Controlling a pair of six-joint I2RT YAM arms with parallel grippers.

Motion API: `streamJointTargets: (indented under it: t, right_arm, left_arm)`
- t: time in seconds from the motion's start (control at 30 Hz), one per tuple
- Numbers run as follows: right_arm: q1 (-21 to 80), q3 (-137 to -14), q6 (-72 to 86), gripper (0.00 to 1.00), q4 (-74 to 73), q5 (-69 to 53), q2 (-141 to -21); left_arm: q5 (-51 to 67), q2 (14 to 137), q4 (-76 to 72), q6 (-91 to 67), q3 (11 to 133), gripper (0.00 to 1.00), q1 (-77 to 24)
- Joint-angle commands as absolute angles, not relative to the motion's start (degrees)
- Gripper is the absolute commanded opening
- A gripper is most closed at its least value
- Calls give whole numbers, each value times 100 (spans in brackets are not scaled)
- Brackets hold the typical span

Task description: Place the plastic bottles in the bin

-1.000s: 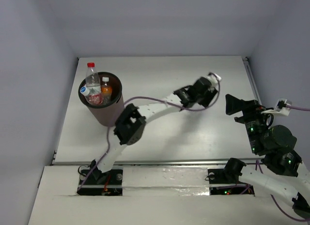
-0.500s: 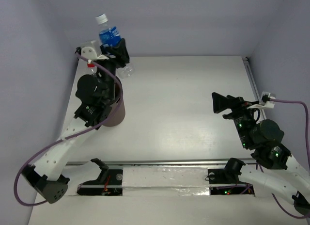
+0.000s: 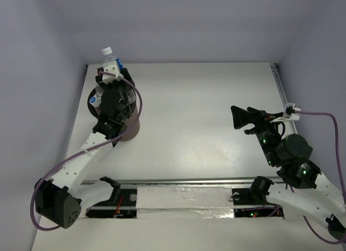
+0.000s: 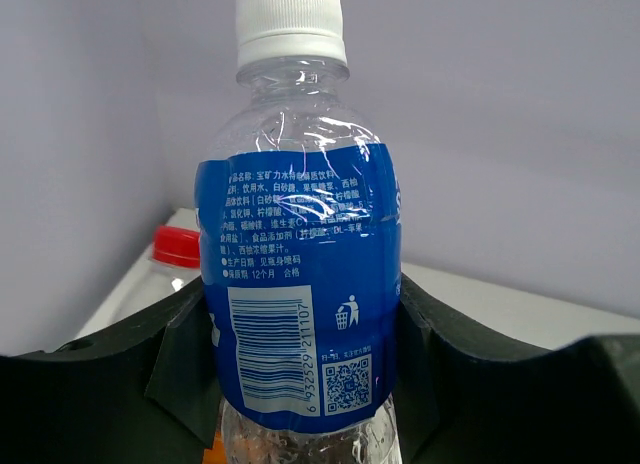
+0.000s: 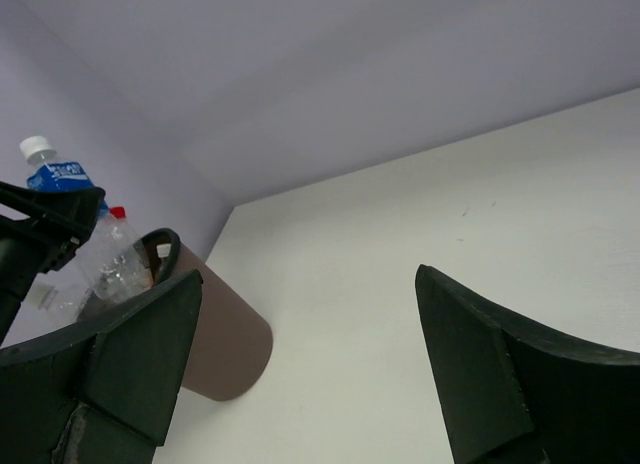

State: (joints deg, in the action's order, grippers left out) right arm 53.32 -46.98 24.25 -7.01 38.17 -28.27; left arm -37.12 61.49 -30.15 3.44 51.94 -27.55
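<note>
Our left hand (image 4: pixel 300 356) grips the blue-labelled bottle (image 4: pixel 298 274) upright over the bin (image 5: pixel 228 346); we should lower it beside the red-capped bottle (image 4: pixel 176 248) before releasing; right hand (image 5: pixel 308 284) hangs spread, empty

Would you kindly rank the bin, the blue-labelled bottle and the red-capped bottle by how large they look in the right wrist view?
1. bin: clearly the largest.
2. red-capped bottle and blue-labelled bottle: about alike. Both are partly hidden, so I would not rank one above the other.
</note>
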Motion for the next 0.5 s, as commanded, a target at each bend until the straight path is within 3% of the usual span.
streamJointTargets:
  t: [0.0, 0.23, 0.37, 0.47]
  right_arm:
    - [5326, -4606, 2452, 92, -492, 3683, -2751]
    - [5326, -4500, 2514, 92, -396, 3577, -2918]
    - [5326, -4482, 2540, 92, -282, 3516, -3023]
    - [5326, -4482, 2523, 92, -211, 3507, -3076]
  left_arm:
    - [-3780, 6047, -3551, 554, 5265, 35, -2506]
    - [-3463, 6319, -3411, 334, 5159, 39, -2206]
    - [-3375, 6495, -3305, 123, 4948, 54, -2206]
    - [-3454, 6513, -3138, 53, 5010, 60, -2206]
